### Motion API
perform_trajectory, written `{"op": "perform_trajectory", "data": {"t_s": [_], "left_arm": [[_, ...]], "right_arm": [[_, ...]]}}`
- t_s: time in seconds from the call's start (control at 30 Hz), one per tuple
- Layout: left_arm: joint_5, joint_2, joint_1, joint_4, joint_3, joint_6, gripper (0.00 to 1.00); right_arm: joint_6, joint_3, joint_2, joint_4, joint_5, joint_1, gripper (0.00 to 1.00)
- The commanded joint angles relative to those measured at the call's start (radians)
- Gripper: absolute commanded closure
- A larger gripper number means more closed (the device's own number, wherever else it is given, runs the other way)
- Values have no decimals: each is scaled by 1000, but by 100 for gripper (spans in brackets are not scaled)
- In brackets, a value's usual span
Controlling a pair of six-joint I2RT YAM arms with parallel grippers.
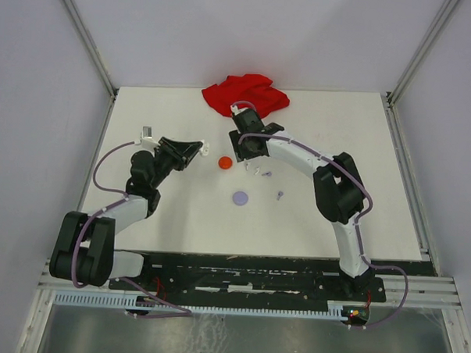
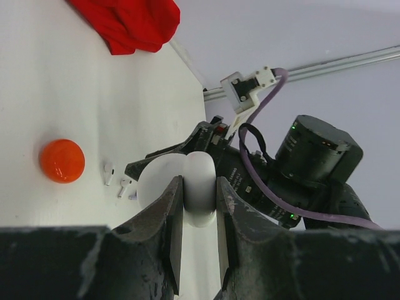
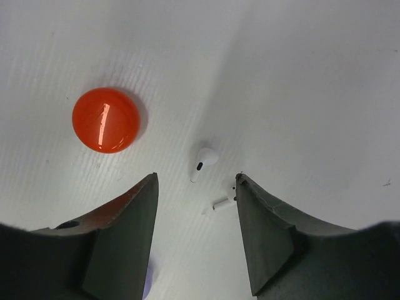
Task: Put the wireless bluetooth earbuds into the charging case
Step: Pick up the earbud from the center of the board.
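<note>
1. Left tool (image 2: 199,187), well left of the glossy orange-red round disc (image 1: 225,162). Its jaws are clamped tight on the white rounded plastic charging case (image 2: 159,184). The case points toward the disc, probably offered up to receive buds.
2. Flat lavender round disc (image 1: 241,198), near side of the orange-red disc and slightly right. It lies loose on the white desk (image 1: 339,134) and seems to have no part in the present step.
3. Right tool (image 3: 197,181), just right of the orange-red disc and pointing down at the desk. The jaws stand partly apart and hold nothing. They straddle one white stemmed plastic earbud (image 3: 205,156), apparently lined up for a pinch.
4. That earbud lies flat on the desk just right of the orange-red disc, between the jaws and touching neither.
5. Thin white stem piece (image 3: 222,203), right of the orange-red disc and close beside the right-hand finger. It could get caught in the grip.
6. Crumpled red cloth (image 1: 247,95), far side of the orange-red disc at the desk's back edge.
7. Hard to make out:
   - The case's lid position and sockets are hidden behind the left fingers.
   - The stem piece may or may not be a whole earbud.
   - The two lavender buds further right of the orange-red disc in the top view are too small to show detail.
   - No red buds can be picked out.
</note>
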Motion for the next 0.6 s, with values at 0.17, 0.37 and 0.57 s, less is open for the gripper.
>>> {"op": "perform_trajectory", "data": {"t_s": [0.17,0.37,0.57], "left_arm": [[46,-21,14,48,-2,-33,97],[53,-10,17,55,-4,-37,97],[56,0,19,62,-3,-38,97]], "right_arm": [[37,94,71,-74,-41,-16,40],[49,99,100,-66,-56,-21,41],[56,105,121,-62,-69,-28,43]]}}
